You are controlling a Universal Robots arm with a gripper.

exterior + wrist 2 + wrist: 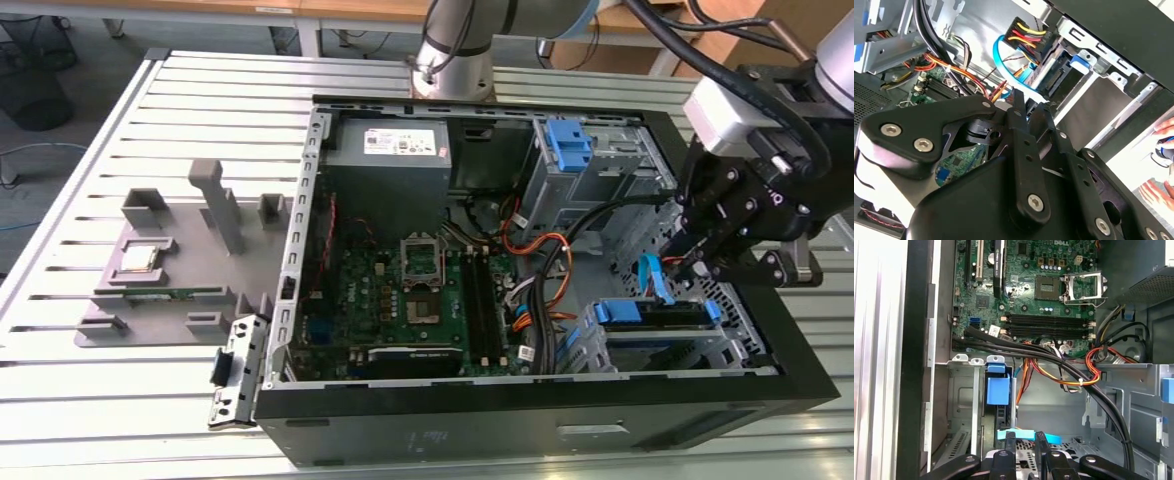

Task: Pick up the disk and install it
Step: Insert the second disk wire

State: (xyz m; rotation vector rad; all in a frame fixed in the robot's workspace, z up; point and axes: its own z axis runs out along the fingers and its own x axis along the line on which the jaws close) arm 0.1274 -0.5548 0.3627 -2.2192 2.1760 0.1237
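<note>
gripper point(703, 262) hovering, fingers nearly closed, gripping nothing we can see | disk point(650, 312) sitting in bay beside it, blue frame showing | risk: we are crowding the blue cable point(1004, 60); snagging could unseat it

Lying open on the slatted table point(107, 400): a black computer case point(534, 430), green motherboard point(400, 300) showing inside. Sitting at the exterior view's left, a grey fixture block point(174, 270).
</note>
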